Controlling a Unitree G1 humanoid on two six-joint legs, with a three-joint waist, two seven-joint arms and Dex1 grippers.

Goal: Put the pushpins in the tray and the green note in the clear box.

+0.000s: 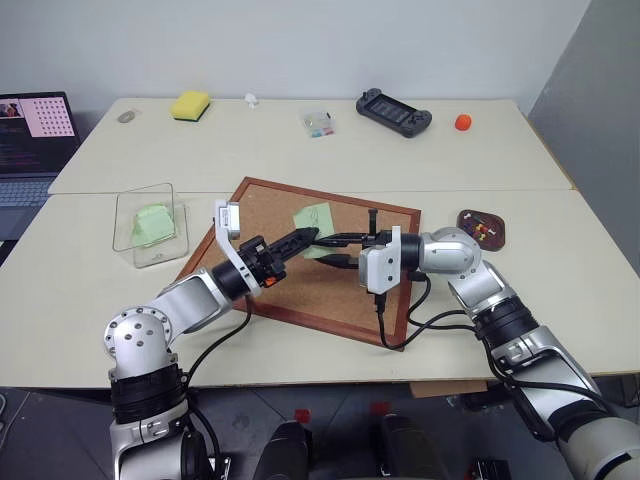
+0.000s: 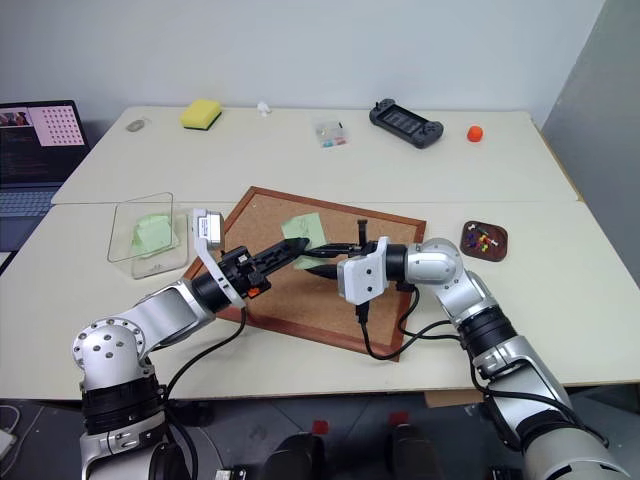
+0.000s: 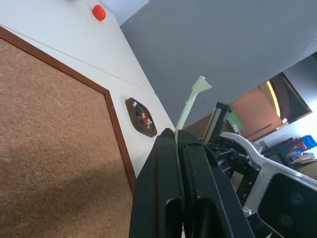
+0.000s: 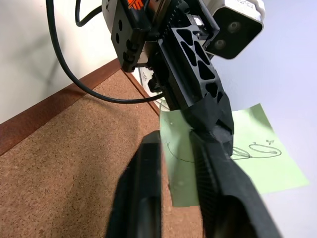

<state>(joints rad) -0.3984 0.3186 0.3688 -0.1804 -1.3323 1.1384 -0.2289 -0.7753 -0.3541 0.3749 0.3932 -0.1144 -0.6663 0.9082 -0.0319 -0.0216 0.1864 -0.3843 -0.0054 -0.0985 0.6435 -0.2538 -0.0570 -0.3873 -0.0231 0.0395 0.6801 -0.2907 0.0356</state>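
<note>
2 green notes [image 1: 313, 217], 1 pinched by left gripper [image 1: 312, 236]; right gripper [image 1: 330, 248] slightly parted.

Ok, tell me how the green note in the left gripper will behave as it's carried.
Probably floppy: above the shut left gripper the green note curves and its tip bends over. Likely very light, since it shows as a thin edge. It may slip or tear if tugged, because the right gripper stands slightly open around it.

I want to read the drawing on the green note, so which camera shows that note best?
The right wrist view: the green note faces it flat, pen marks visible, pinched by the left gripper. The left wrist view catches it edge-on; the eye views show it small above the corkboard.
</note>
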